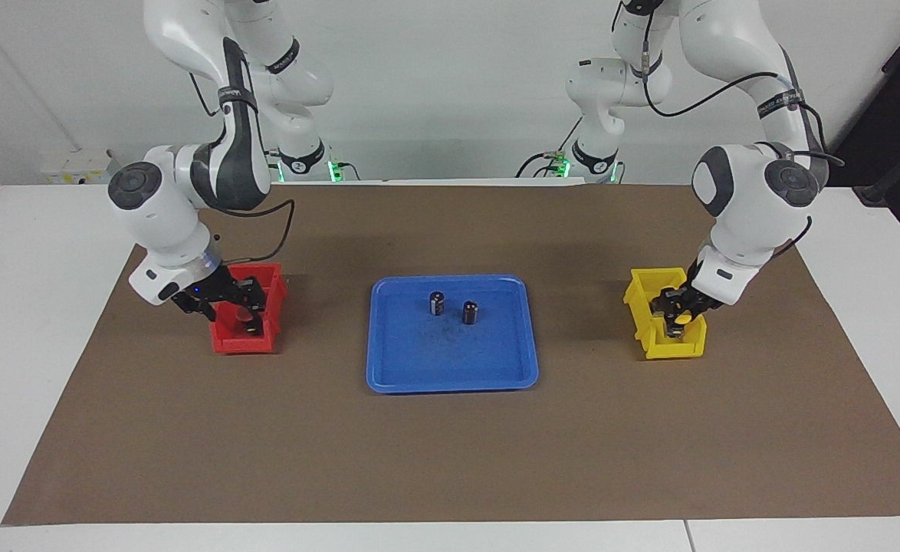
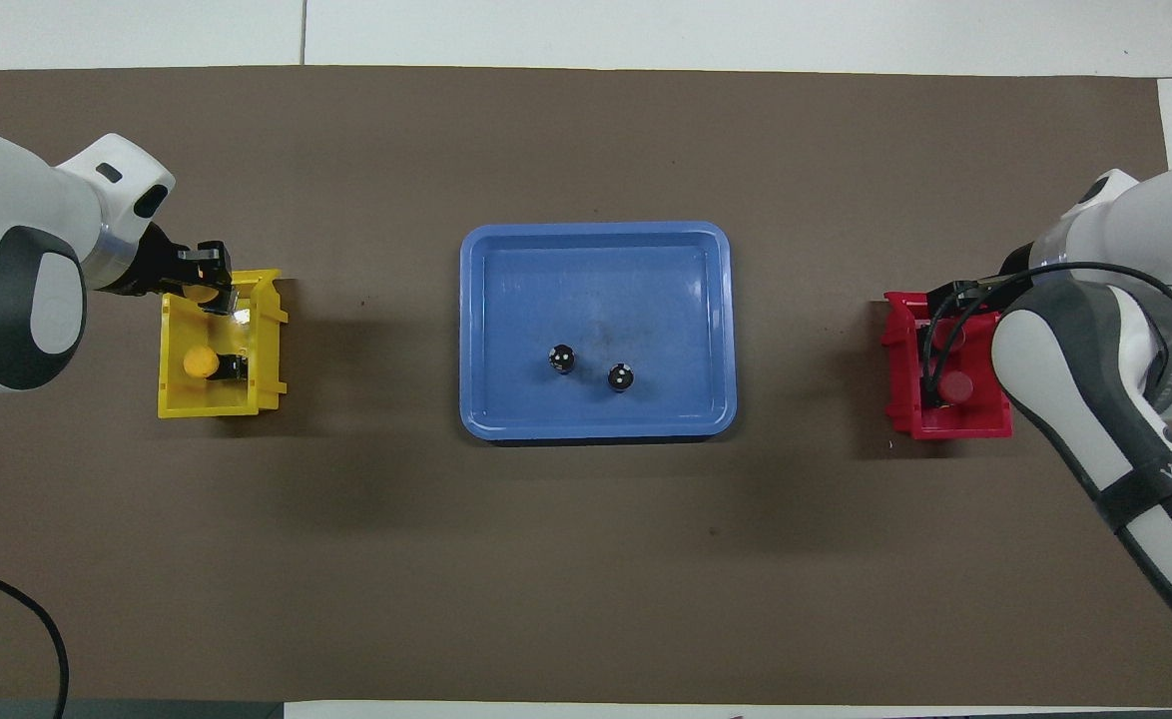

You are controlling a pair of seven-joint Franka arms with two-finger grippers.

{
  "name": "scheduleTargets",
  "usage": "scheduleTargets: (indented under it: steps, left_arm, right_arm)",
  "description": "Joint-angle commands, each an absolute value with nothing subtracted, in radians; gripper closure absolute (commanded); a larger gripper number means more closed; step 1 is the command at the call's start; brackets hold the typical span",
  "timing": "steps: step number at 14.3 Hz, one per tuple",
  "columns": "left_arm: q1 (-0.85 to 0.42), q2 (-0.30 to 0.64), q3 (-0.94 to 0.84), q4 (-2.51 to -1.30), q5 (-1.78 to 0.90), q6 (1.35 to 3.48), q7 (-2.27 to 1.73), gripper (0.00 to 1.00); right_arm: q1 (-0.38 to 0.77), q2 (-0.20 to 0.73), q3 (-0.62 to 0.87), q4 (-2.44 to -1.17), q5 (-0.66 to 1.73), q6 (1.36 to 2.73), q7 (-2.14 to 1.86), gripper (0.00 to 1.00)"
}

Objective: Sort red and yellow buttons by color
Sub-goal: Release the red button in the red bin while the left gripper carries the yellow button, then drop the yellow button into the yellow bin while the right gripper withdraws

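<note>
My left gripper (image 1: 676, 316) is down in the yellow bin (image 1: 644, 291) at the left arm's end of the table. It is shut on a yellow button (image 2: 202, 293), held at the bin end farther from the robots. A second yellow button (image 2: 201, 361) lies in the same bin (image 2: 172, 404). My right gripper (image 1: 251, 316) is down in the red bin (image 1: 239, 345) at the right arm's end. One red button (image 2: 955, 384) shows inside that bin (image 2: 945, 429). The other red button is hidden. In the overhead view the right arm covers most of its gripper.
A blue tray (image 1: 450, 376) sits mid-table between the two bins. It holds two small black cylinders with silvery tops (image 1: 436, 303) (image 1: 470, 312), upright and close together. A brown mat (image 1: 450, 460) covers the table.
</note>
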State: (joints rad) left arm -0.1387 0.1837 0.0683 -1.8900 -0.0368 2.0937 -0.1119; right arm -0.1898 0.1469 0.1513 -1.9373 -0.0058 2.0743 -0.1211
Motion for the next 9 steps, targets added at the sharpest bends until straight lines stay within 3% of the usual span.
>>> scheduleTargets:
  steps: [1,4,6,7,8,9]
  left_arm:
    - [-0.135,0.129,0.066,-2.002,-0.044,2.181,-0.092,0.98]
    - [-0.137,0.130,0.066,-2.042,-0.044,2.244,-0.097,0.98]
    - [-0.135,0.132,0.063,-2.043,-0.044,2.250,-0.092,0.98]
    - [-0.133,0.130,0.066,-2.045,-0.044,2.250,-0.092,0.94]
    - [-0.132,0.132,0.066,-2.045,-0.044,2.252,-0.092,0.77]
    - [-0.118,0.132,0.063,-2.045,-0.044,2.252,-0.092,0.71]
  right_arm:
    - [-0.198,0.123,0.161,-1.835,-0.009,1.930,-0.100,0.00]
    - [-0.199,0.080,0.161,-1.718,-0.009,1.742,-0.095,0.00]
    - [-0.206,0.029,0.158,-1.706,-0.006,1.698,-0.095,0.00]
    - [-0.207,0.005,0.153,-1.704,-0.006,1.671,-0.095,0.00]
    - [-0.207,-0.014,0.152,-1.694,-0.008,1.631,-0.095,0.00]
    - [-0.210,-0.023,0.150,-1.674,-0.009,1.585,-0.095,0.00]
